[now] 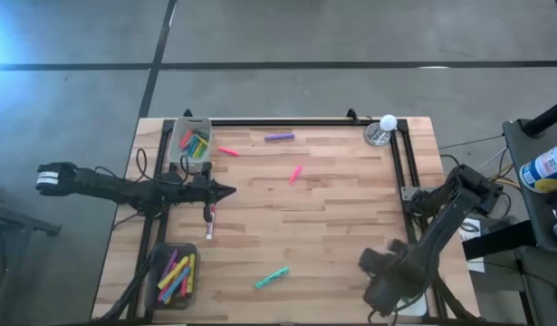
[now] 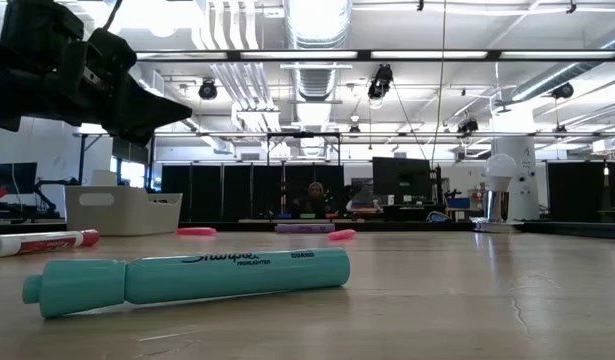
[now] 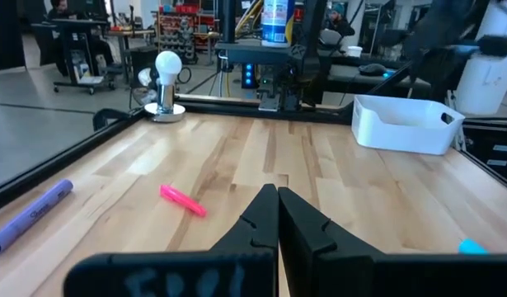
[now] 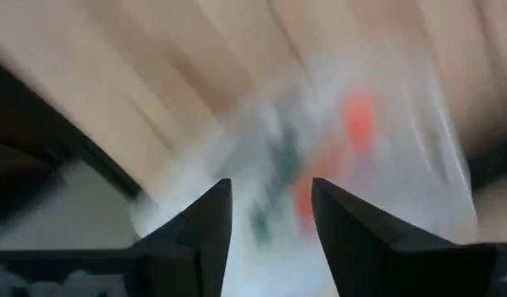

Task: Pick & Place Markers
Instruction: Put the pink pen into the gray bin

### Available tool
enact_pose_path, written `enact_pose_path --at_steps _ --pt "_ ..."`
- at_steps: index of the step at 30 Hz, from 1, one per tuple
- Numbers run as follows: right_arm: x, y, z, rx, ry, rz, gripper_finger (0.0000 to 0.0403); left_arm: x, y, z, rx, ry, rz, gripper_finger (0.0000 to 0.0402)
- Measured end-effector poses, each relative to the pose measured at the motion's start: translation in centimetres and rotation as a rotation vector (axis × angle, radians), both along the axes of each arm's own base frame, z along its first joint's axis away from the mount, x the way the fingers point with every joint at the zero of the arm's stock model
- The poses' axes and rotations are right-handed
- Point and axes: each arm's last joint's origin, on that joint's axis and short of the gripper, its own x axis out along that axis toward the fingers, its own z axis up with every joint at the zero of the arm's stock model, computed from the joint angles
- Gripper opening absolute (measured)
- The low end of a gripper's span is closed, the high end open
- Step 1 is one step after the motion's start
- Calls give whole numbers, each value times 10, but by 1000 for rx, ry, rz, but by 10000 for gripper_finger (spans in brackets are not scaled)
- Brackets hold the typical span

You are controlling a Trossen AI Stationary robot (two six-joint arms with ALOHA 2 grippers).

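Observation:
Loose markers lie flat on the wooden table: a teal one (image 1: 272, 277) (image 2: 187, 278) near the front, a white one with a red cap (image 1: 209, 222), two pink ones (image 1: 296, 174) (image 1: 228, 151) and a purple one (image 1: 279, 138). My left gripper (image 1: 229, 191) (image 3: 278, 216) hovers shut at mid left, pointing level toward the table's right. My right gripper (image 1: 385, 273) (image 4: 271, 216) points down at the near right, open. Below it the right wrist view shows a blurred white bin (image 4: 335, 165) with orange and green shapes inside. Nothing shows between its fingers.
Two bins holding several markers stand at the left edge, a clear one far (image 1: 192, 140) and a dark one near (image 1: 174, 276). A white bin (image 3: 410, 124) sits at the near right. A lamp with a white bulb (image 1: 384, 129) stands at the far right corner. A black rail (image 1: 287, 121) frames the table.

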Motion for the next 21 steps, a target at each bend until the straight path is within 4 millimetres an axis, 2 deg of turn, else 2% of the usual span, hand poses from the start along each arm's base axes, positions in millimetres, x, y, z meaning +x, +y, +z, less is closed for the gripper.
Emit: enact_pose_path --at_steps 2,5,10,12,15,19,21 --pt "10 -1 5 -17 -260 147 148 0 0 0 -1 0 0 3" --pt "29 -10 6 -67 -544 296 120 0 0 -1 -2 7 0 3" --pt "70 -46 -17 -135 -837 435 59 0 0 -1 -4 6 2 3" --pt "85 -70 -28 -150 -901 396 36 0 0 -1 -4 6 2 3" --pt "103 -118 -42 -201 -887 247 16 0 0 -1 -3 5 5 3" --pt "119 -183 -49 -270 -832 53 21 0 0 -1 -3 5 9 3" --pt "122 -210 -50 -273 -815 -8 33 0 0 0 -4 4 8 3"
